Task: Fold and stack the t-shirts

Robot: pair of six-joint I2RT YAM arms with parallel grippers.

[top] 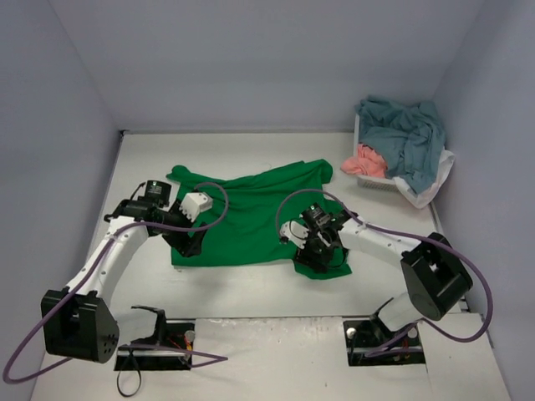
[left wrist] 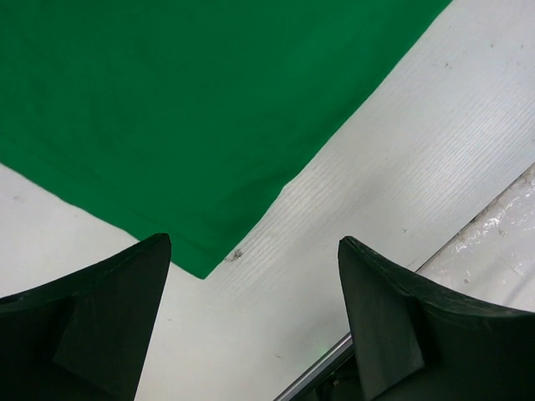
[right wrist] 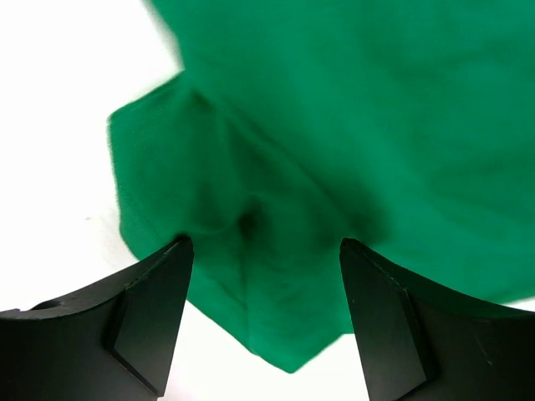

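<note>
Surface first: the table (top: 251,288) is white and matte. My left wrist view shows it faintly ribbed, with one small dark speck (left wrist: 237,252) beside a cloth corner. Plain pale lilac walls (top: 251,58) close it in at the back and on both sides.

I find the green shirt (top: 251,217) spread mid-table, mostly flat, with its right end rumpled. The left gripper (left wrist: 253,242) hangs over its near left corner, jaws spread and nothing between them. The right gripper (right wrist: 264,242) sits over the rumpled end, jaws spread. That view is blurred, so I cannot tell whether the fingertips touch cloth.

A white basket (top: 372,182) stands in the far right corner with a teal shirt (top: 401,138) and a pink shirt (top: 365,160) heaped in it.
</note>
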